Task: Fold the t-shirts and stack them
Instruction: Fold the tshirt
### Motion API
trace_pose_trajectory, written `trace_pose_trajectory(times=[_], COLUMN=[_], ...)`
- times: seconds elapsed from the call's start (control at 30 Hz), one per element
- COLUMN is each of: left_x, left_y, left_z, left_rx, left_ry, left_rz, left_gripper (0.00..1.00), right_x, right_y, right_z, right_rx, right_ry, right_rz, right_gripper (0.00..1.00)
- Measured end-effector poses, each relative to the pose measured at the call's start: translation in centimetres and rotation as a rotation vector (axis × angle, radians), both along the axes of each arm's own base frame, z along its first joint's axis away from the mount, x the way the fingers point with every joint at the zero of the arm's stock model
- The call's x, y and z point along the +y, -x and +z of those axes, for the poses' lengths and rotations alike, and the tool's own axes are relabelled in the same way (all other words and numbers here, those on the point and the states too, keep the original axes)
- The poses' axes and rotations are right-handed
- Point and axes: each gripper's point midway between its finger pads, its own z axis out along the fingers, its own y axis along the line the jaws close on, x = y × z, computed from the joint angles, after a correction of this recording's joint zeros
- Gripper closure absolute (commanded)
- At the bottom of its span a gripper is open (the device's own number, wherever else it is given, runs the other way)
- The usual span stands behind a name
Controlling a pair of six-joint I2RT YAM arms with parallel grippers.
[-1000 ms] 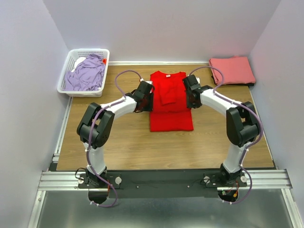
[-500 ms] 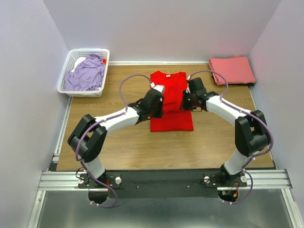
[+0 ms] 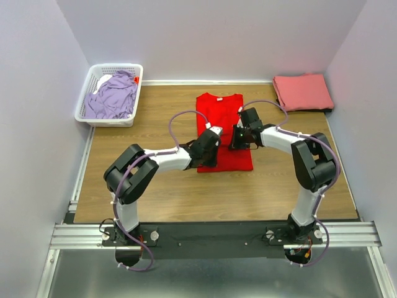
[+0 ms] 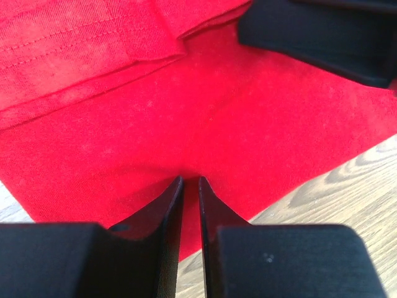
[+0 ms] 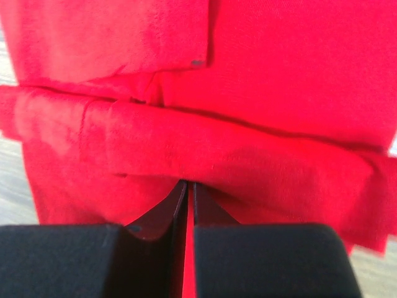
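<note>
The red t-shirt (image 3: 218,118) lies flat in the middle of the table, folded into a long narrow strip, neck to the back. My left gripper (image 3: 208,153) is shut, its tips resting on the shirt's lower left part (image 4: 186,112). My right gripper (image 3: 238,138) is shut, its tips on the shirt's right side against a bunched fold of red cloth (image 5: 248,155). Neither lifts any cloth. The salmon-pink t-shirt (image 3: 303,92) lies folded at the back right corner. The lavender t-shirt (image 3: 111,97) lies crumpled in the basket.
The white lattice basket (image 3: 90,93) stands at the back left, on the wooden top. The black body of the right gripper (image 4: 322,31) shows close ahead in the left wrist view. Bare wood (image 3: 186,192) lies in front of the red shirt. Walls close in the back and sides.
Both grippers have slid from the shirt's outer edges near the sleeves inward and toward the near end, over the red cloth. The shirt's outline has stayed in place.
</note>
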Motion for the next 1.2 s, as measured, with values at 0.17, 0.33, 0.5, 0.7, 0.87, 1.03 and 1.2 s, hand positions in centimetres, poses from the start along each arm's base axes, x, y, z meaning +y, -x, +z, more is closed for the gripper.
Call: trace_pose_trajectory(times=[0.17,0.33,0.5,0.7,0.87,1.03,1.2], left_x=[0.0,0.6,2.4,4.3,5.6,5.6,6.0], left_y=[0.3,1.7,4.2,6.0,6.6,6.2,6.6], left_z=[0.0,-0.1,-0.2,0.0,1.8,4.1,3.5], left_rx=[-0.021,-0.023,0.001,0.03,0.009,-0.037,-0.024], left_ry=[0.022,0.031,0.031,0.023,0.039,0.095,0.089], left_rz=[-0.003,-0.012,-0.01,0.018,0.055,0.085,0.097], left_gripper=[0.77,0.77,0.77,0.76,0.77,0.76,0.76], right_x=[0.4,0.7,1.6,2.9,5.1,9.0,12.2], right_y=[-1.6,-4.6,-8.2,-6.3,-1.3,3.5,5.6], right_z=[-0.2,1.9,6.4,8.0,7.5,6.7,5.2], right_rx=[-0.017,-0.111,-0.253,-0.257,-0.172,-0.087,-0.04], right_ry=[0.013,0.039,0.024,-0.067,-0.2,-0.312,-0.381], right_rz=[0.006,0.005,0.004,0.089,0.228,0.386,0.481], right_gripper=[0.8,0.76,0.76,0.76,0.76,0.76,0.76])
